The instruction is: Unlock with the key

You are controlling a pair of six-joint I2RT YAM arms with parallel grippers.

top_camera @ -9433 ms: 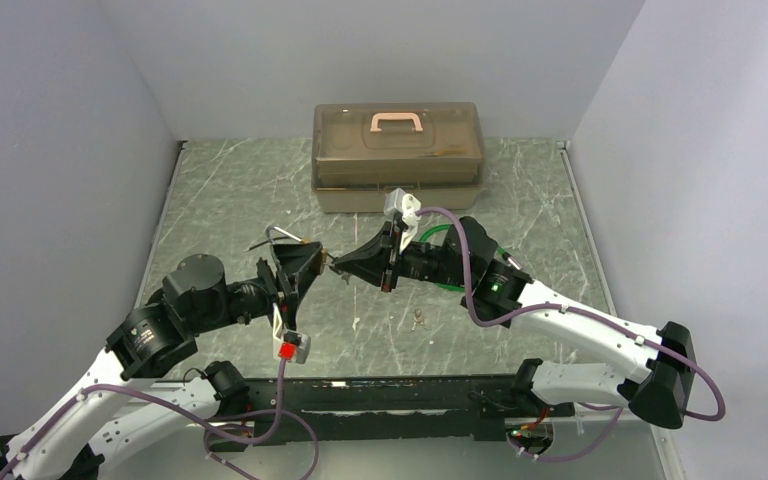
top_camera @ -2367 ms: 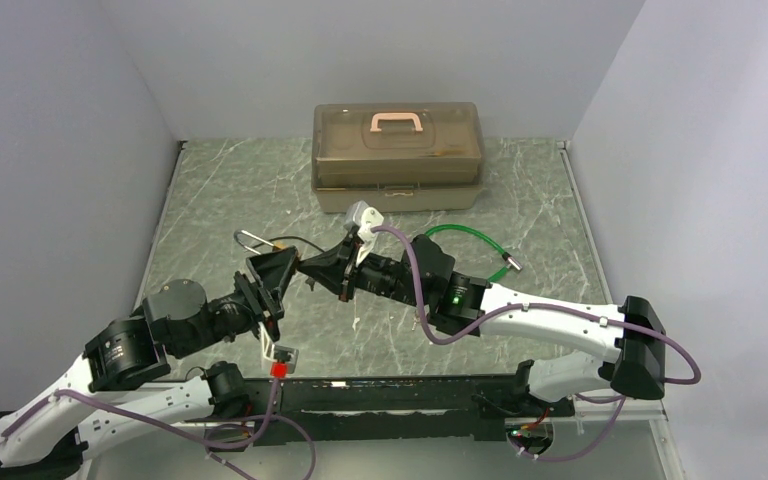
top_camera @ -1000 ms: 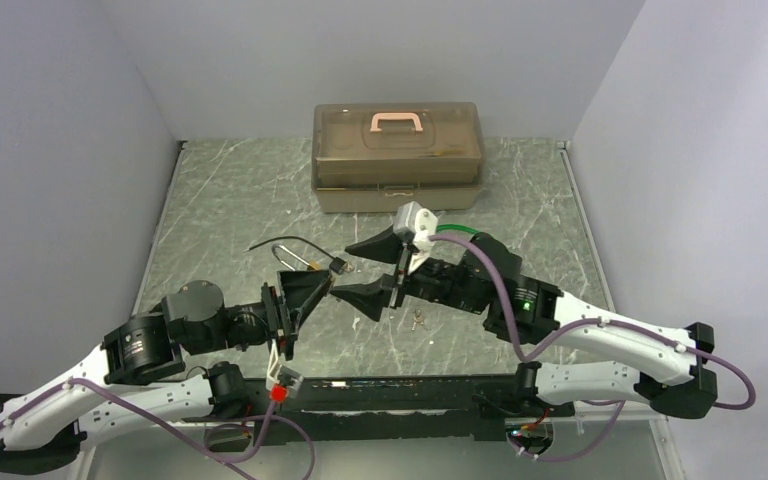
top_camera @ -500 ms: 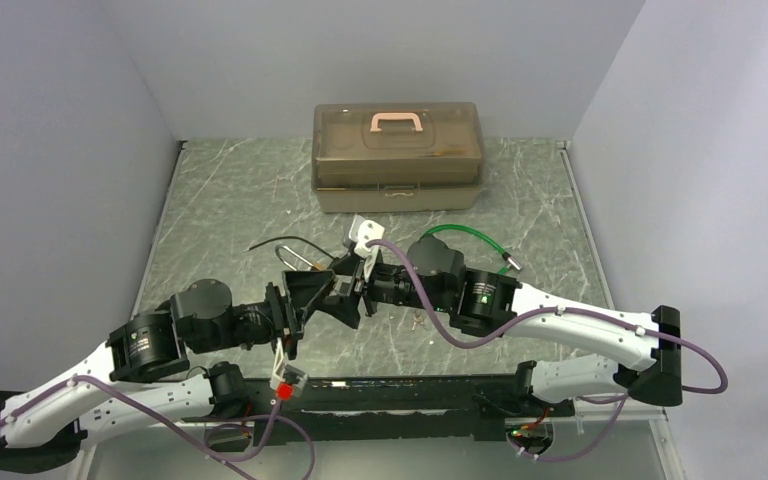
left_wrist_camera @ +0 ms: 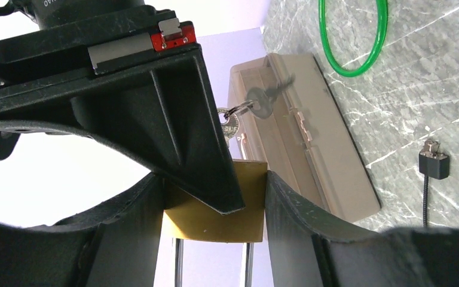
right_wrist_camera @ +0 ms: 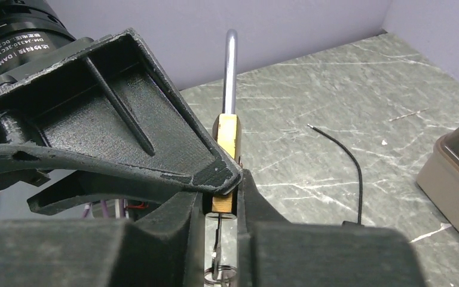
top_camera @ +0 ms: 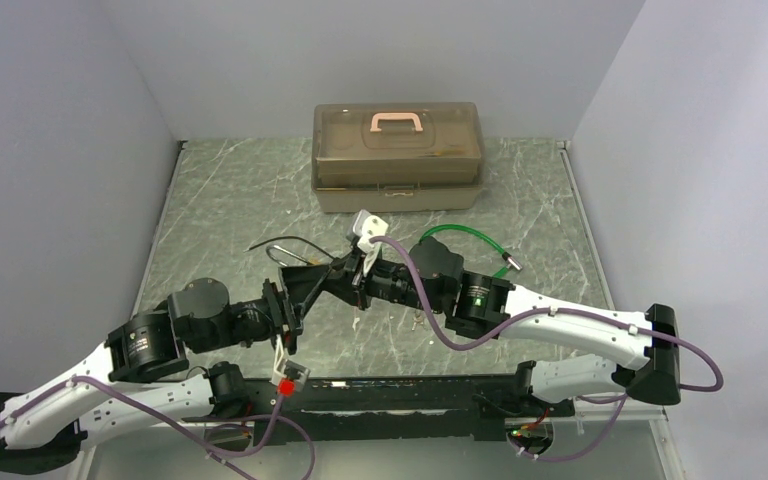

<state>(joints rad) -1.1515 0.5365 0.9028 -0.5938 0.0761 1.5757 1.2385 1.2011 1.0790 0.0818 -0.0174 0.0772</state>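
A brass padlock (left_wrist_camera: 248, 209) is clamped between my left gripper (left_wrist_camera: 214, 200) fingers, which are shut on its sides. Both legs of its steel shackle (right_wrist_camera: 231, 66) run into the body. My right gripper (right_wrist_camera: 221, 209) has come in from the opposite side. Its jaws are drawn narrow over the padlock's (right_wrist_camera: 227, 134) keyed end. The key (right_wrist_camera: 218, 239) sits in the lock between those jaws, edge-on, with a slit of floor visible on either side. More keys on a ring (left_wrist_camera: 257, 107) dangle from it, blurred. From above, both grippers (top_camera: 325, 282) meet mid-table.
A tan toolbox (top_camera: 397, 157) with a pink handle stands at the back. A green cable loop (top_camera: 470, 238) lies right of the grippers. A thin black wire (right_wrist_camera: 352, 161) ending in a small black connector (left_wrist_camera: 434, 164) trails over the marbled floor.
A second ago my right gripper stood wide open, back from the padlock. It has moved left over the lock's keyed end and its jaws have drawn narrow. The left arm has hardly moved.
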